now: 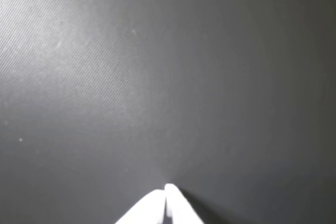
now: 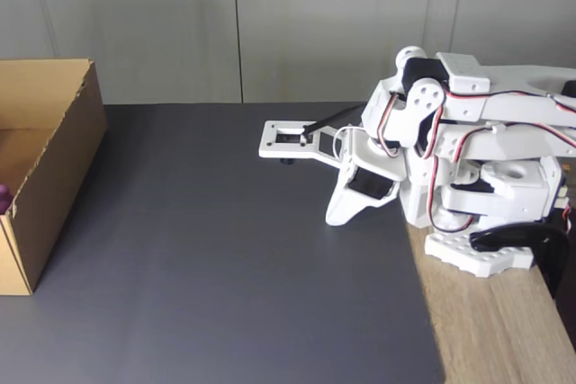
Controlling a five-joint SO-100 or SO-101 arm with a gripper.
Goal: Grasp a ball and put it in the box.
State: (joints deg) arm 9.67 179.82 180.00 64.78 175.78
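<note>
The ball (image 2: 3, 195) is showing as just a sliver of purple at the left edge of the fixed view, sitting inside the box (image 2: 56, 168), too little of it visible to read its surface. The box, plain brown cardboard with its top open, is resting on the dark mat (image 2: 225, 249) that covers the worktop (image 2: 495, 330). The arm is folded low, well apart from the box. In the wrist view the pincer (image 1: 167, 195) is nearly level just above the mat, its white fingertips (image 1: 177, 203) pressed together and holding nothing.
</note>
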